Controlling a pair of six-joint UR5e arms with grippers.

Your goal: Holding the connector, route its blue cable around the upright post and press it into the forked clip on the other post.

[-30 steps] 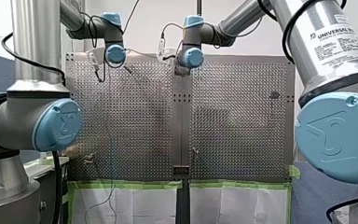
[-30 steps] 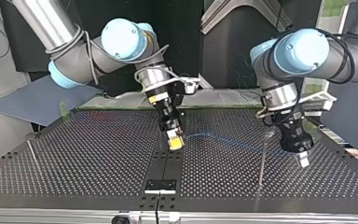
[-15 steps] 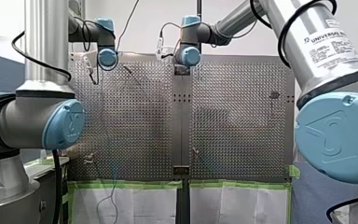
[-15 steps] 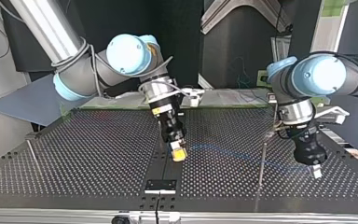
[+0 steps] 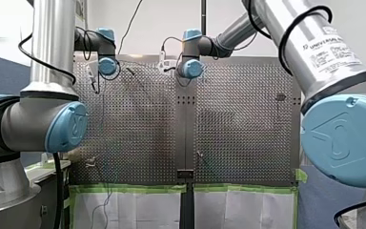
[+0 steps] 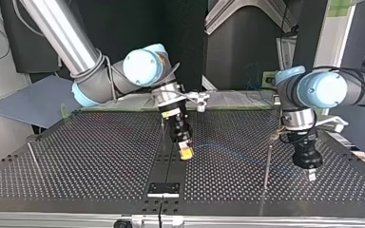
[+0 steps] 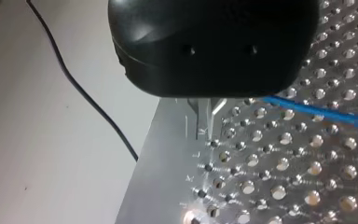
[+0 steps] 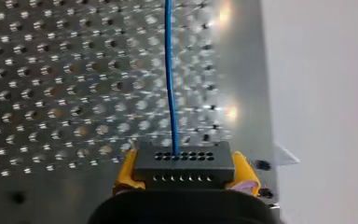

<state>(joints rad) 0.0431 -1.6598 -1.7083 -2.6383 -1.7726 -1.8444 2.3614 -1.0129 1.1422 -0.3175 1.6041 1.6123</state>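
My right tool [image 6: 186, 153] hangs over the middle of the perforated counter [image 6: 90, 156], its yellow pads [image 8: 127, 168] pinching the black connector [image 8: 184, 163] from both sides; the blue cable [image 8: 169, 70] runs straight out of it, low across the counter toward the thin upright post [image 6: 266, 164]; my left tool [image 6: 310, 175] hovers just past that post at the top view's right, metal fingers seemingly pressed together on the blue cable, though the housing hides most of them; the cable runs to them.
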